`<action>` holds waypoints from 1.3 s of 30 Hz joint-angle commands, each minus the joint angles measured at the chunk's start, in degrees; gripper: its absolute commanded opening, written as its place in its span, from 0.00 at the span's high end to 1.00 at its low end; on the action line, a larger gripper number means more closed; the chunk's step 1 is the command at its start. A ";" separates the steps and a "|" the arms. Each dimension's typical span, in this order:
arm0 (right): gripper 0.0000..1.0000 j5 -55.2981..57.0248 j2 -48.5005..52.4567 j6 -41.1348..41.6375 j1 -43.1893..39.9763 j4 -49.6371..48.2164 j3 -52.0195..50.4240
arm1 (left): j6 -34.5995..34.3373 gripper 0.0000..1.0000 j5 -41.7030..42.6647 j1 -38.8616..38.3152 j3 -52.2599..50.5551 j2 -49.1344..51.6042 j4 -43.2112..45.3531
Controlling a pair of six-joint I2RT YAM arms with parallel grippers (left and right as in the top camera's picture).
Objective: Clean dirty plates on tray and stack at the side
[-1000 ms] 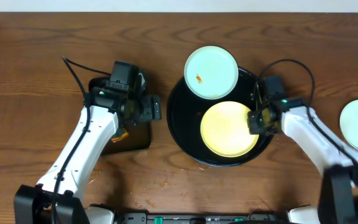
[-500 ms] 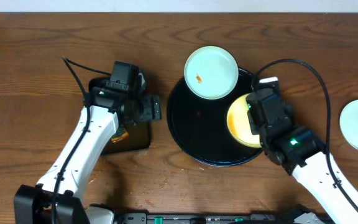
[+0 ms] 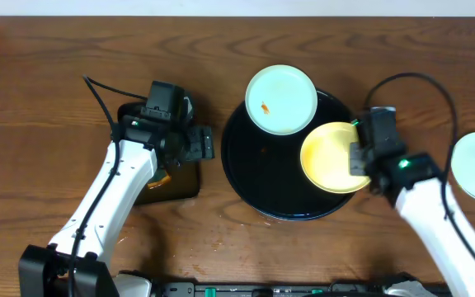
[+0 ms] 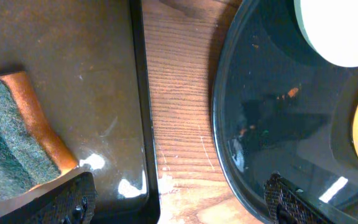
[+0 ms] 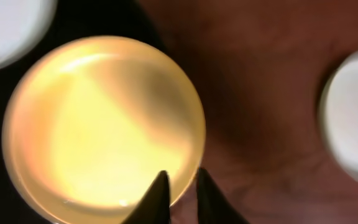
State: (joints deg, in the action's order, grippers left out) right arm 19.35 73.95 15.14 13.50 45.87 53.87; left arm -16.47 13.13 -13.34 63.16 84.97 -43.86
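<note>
Right gripper: pinching the near rim of yellow plate (forearm angled in from the right).
Left gripper: fingers spread, hovering by tray edge.

The left gripper points down with its black fingers spread wide apart, at the end of the outstretched white left arm. The right gripper has its dark fingertips nearly together, pinching the rim nearest the claw of the pale yellow round plate. The right arm angles inward.

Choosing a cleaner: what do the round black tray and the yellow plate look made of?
The black tray looks like glossy plastic or lacquer: it mirrors lights in the left wrist view. The yellow plate seems smooth plastic or melamine, semi-gloss, with soft highlights.
</note>
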 commanded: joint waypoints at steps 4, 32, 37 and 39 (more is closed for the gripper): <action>0.59 -26.99 10.05 -4.42 -19.61 -2.54 0.46 | 0.15 0.12 -0.68 -0.09 0.85 0.00 -0.17; 0.99 -36.44 9.46 -11.96 -19.67 -5.73 0.46 | 0.15 0.12 -0.68 -0.09 0.85 0.02 -0.17; 0.99 -23.19 3.15 -9.60 -9.66 -3.89 0.46 | 0.15 0.12 -0.68 -0.09 0.85 0.02 -0.17; 0.99 -14.58 2.19 -6.97 -4.98 -3.13 0.46 | 0.15 0.12 -0.68 -0.09 0.85 0.02 -0.17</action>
State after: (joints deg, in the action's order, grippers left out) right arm -8.71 77.69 4.19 2.92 42.04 53.87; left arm -16.47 13.17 -13.34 63.16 84.97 -43.88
